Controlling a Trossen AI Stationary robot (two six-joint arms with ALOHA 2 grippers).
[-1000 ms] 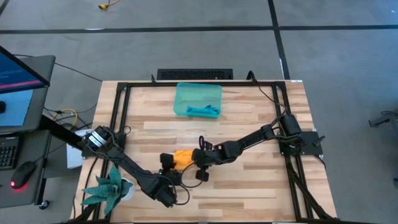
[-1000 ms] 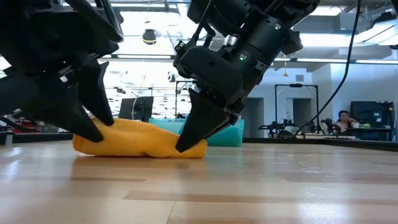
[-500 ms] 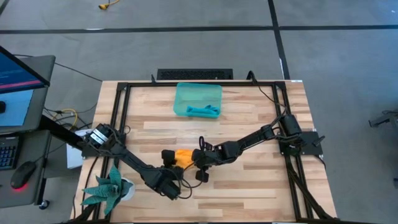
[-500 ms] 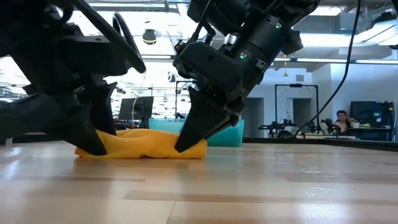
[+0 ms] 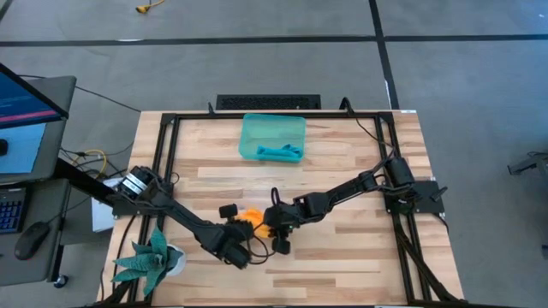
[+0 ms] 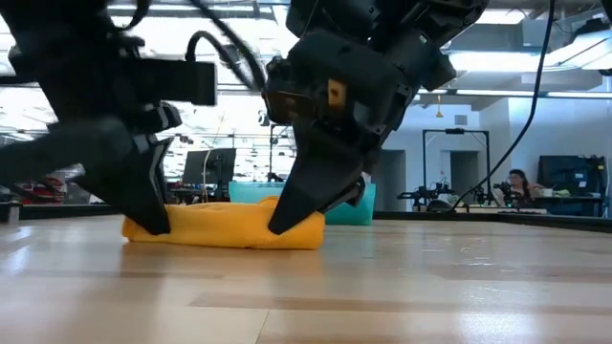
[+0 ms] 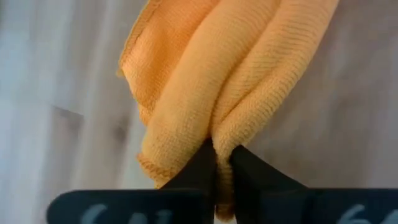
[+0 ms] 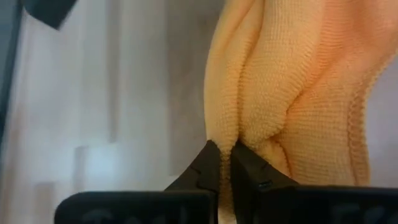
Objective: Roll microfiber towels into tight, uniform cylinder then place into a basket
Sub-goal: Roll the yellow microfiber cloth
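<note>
So the orange towel [image 6: 225,227] is bunched into a low lumpy roll on the wooden table [image 5: 342,162], roughly mid-table toward the front. In the low view its long axis runs side to side across the picture, lying flat on the wood, and from above it's mostly hidden between the two arms, just a small orange patch [image 5: 249,216] showing.

Left gripper [image 6: 143,222] is down on one end of the roll. Its wrist view shows the two dark fingers [image 7: 202,163] pressed nearly together with a fold of orange cloth pinched in between. Right gripper [image 6: 287,222] is on the other end doing the same thing: fingers [image 8: 210,163] squeezed close, nipping a ridge of the towel.

Farther back on the table sits the teal basket [image 5: 272,128], well apart from the roll, with the blue towel [image 5: 279,153] lying inside along its near wall. A spiky green plant [image 5: 147,259] stands at the table's front left corner.
</note>
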